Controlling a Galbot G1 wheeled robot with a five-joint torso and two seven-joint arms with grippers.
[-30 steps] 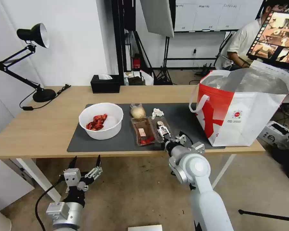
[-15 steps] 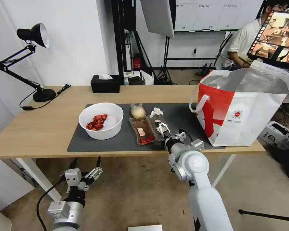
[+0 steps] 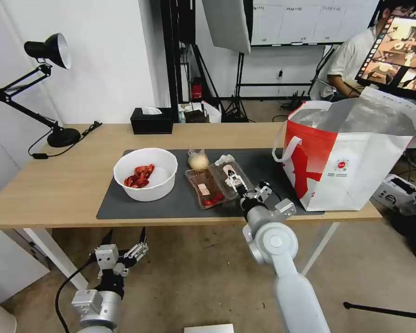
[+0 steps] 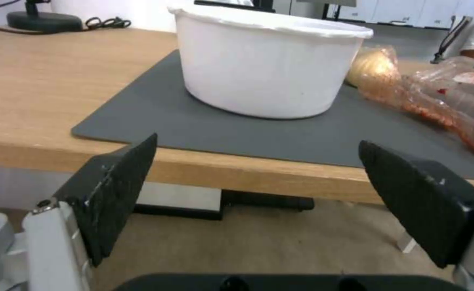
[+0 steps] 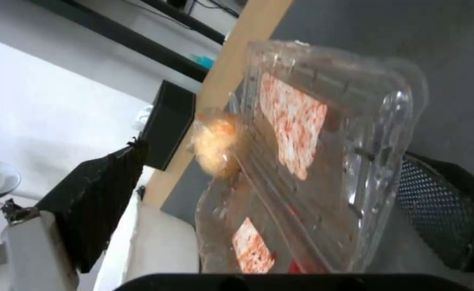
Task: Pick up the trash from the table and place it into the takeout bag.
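Head view: the right gripper (image 3: 239, 185), fingers spread around the near end of one of two plastic trays (image 3: 217, 181) on the mat, is seen left of the takeout bag (image 3: 346, 157); the left gripper (image 3: 125, 240) is held open in front of the table (image 3: 55, 185).

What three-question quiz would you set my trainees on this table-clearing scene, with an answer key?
1. True or false: the takeout bag stands at the robot's left end of the table.
2. What lies in the white bowl? A) red shells B) crumpled tissue C) nothing
3. Which gripper is at the clear trays?

Key
1. False: it stands at the right end.
2. A.
3. The right gripper, with a tray between its open fingers; the left gripper is held open in front of the table's near edge.
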